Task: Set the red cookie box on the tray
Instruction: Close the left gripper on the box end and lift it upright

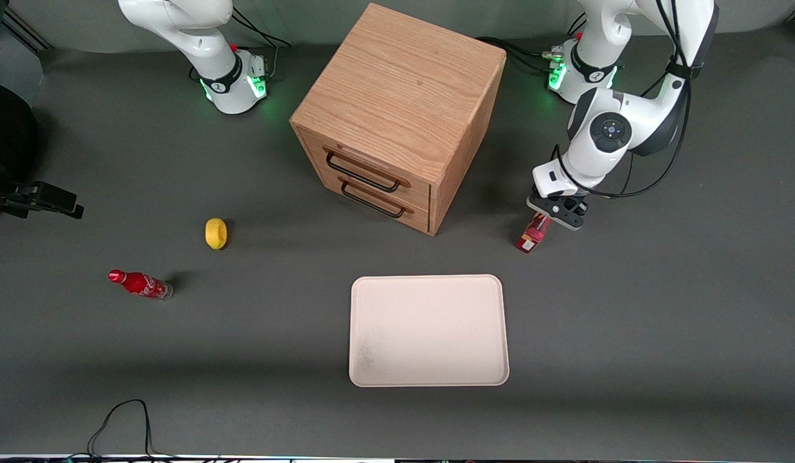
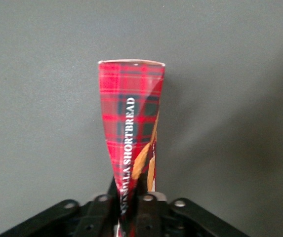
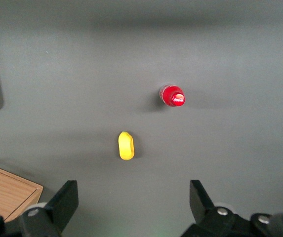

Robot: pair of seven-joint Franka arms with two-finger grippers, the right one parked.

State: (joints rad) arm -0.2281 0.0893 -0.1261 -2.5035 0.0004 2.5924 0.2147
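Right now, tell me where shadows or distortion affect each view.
Front view: soft shadow beside the wooden drawer cabinet, near the pincer holding the red cookie box. Left wrist view: box looks tapered by perspective. Right wrist view: faint shadows by lemon and soda bottle.

White arm (image 1: 619,122), black jaws, cables

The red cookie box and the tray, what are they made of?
The red cookie box, clamped in the gripper beside the cabinet, looks like thin printed cardboard: tartan print, lettering and sharp folded edges. The tray looks like smooth matte cream plastic, with rounded corners and a low moulded rim, though that is a guess.
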